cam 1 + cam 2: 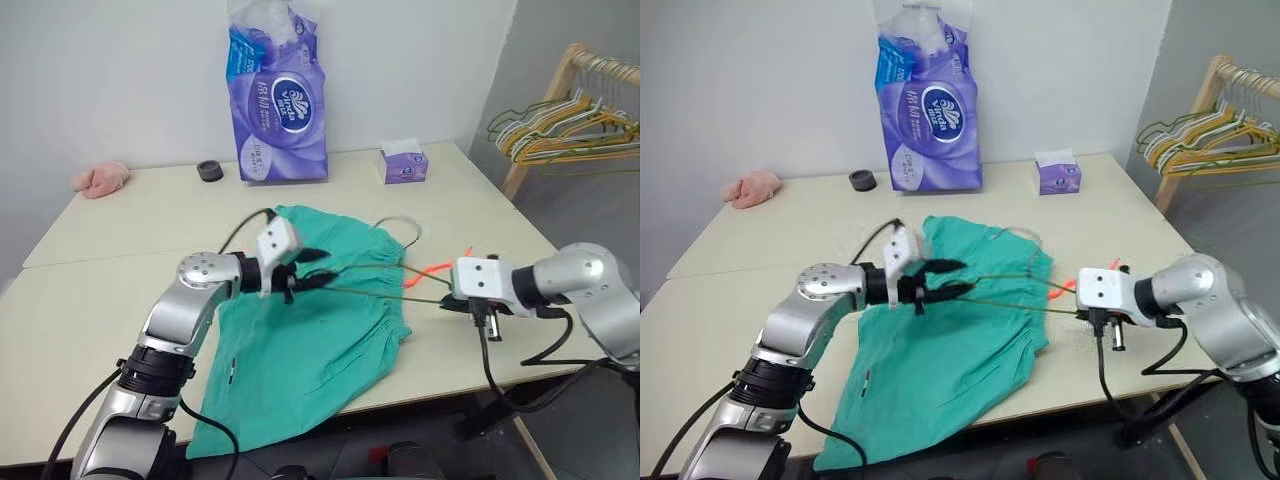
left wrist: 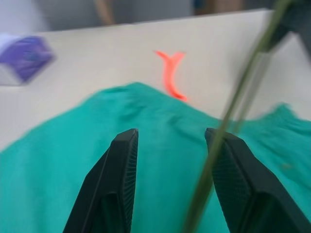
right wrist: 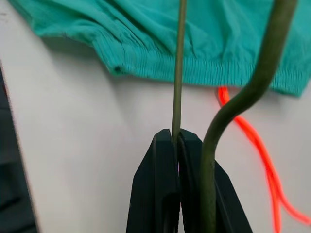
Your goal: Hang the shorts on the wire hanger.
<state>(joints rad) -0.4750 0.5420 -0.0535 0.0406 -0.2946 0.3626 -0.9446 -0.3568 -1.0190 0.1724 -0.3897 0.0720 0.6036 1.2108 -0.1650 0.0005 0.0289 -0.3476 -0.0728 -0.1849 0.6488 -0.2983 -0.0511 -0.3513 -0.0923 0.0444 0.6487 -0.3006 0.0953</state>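
- The teal-green fabric shorts (image 1: 315, 320) lay flat on the pale worktop (image 1: 120, 230), gathered waistband toward the robot's right, one leg hanging over the near edge; the orange drawstring (image 1: 432, 268) trailed out onto bare worktop just beside the waistband.
- The thin grey-green wire hanger (image 1: 385, 283) was held just above the shorts, its long axis running across the scene from one arm to the other, roughly square to the waistband edge.
- The right gripper (image 3: 176, 138) had its fingers pinched fully together on one wire of the hanger at the waistband end; a second, curved wire passed beside them.
- The left gripper (image 1: 305, 270) sat over the middle of the shorts with its fingers (image 2: 121, 160) about half apart, holding nothing; a hanger wire crossed just in front of one finger, and whether it touched I could not tell.
- My judgement: the cloth lay directly below and ahead of the left fingers, so that arm was the nearer one to lift fabric over the wire.
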